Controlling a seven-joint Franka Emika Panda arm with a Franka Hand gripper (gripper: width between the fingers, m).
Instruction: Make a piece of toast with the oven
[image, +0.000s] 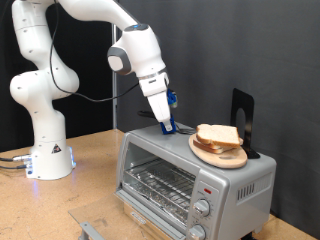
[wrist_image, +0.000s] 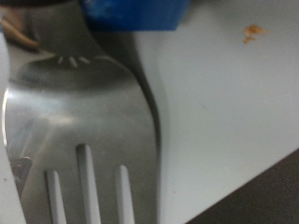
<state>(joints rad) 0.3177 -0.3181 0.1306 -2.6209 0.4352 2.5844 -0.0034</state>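
The silver oven (image: 190, 172) stands on the wooden table with its glass door open and the wire rack showing inside. A stack of bread slices (image: 218, 136) lies on a round wooden plate (image: 215, 158) on the oven's top. No single slice of toast shows apart from that stack. My gripper (image: 165, 126) points down onto the oven's top, just to the exterior view's left of the plate. In the wrist view a slotted metal spatula (wrist_image: 84, 121) fills the near field over the oven's silver top (wrist_image: 220, 103), under a blue part (wrist_image: 135, 13). My fingers are hidden there.
A black stand (image: 243, 115) rises behind the plate on the oven. The arm's white base (image: 45, 150) stands at the exterior view's left. The oven's open glass door, with its grey handle, hangs in front of the oven. A few crumbs (wrist_image: 250, 34) lie on the oven top.
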